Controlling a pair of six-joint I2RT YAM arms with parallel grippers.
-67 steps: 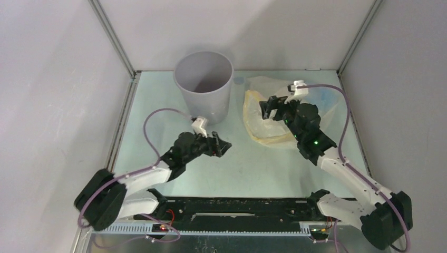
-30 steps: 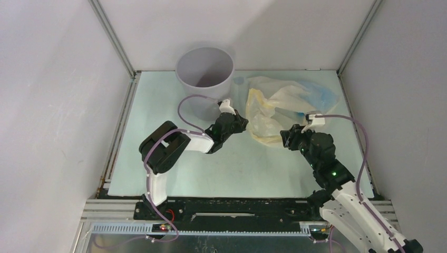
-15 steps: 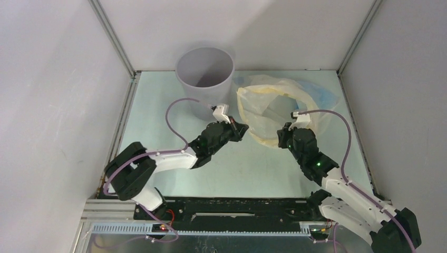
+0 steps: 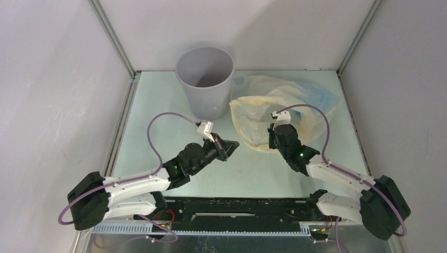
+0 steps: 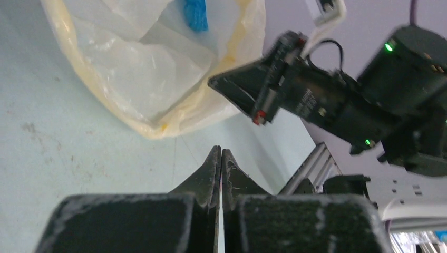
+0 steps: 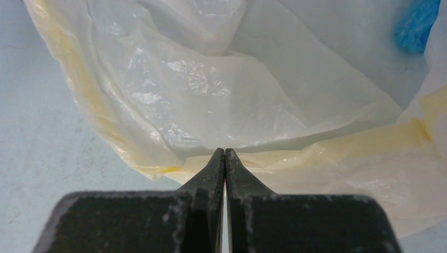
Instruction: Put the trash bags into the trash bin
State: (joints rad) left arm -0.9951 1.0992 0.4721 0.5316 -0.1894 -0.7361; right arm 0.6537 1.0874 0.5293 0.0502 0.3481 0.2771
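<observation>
Seen from above, the trash bin (image 4: 208, 103) stands upright on the table (image 4: 158, 116), its floor hidden behind its near wall. Just right of the bin sprawls the yellow bag (image 4: 253, 118), mouth gaping. The blue trash bag (image 4: 322, 97) lies further right of the bin, a crumpled patch at the yellow bag's far side, outside the bin. The left gripper (image 4: 230, 145) hangs nearer than the bin, well apart from the blue bag. The right gripper (image 4: 271, 134) sits right of the bin at the yellow bag's near edge, the blue bag beyond it.

The left wrist view shows the left gripper (image 5: 220, 153) clenched on nothing. The yellow bag (image 5: 137, 79) lies ahead of it, with a blue scrap (image 5: 196, 13) showing through its film.

In the right wrist view the right gripper (image 6: 225, 153) is pressed closed against the yellow bag's rim. Whether film is pinched cannot be told. The blue bag (image 6: 416, 23) shows well past the tips, behind yellow film.
</observation>
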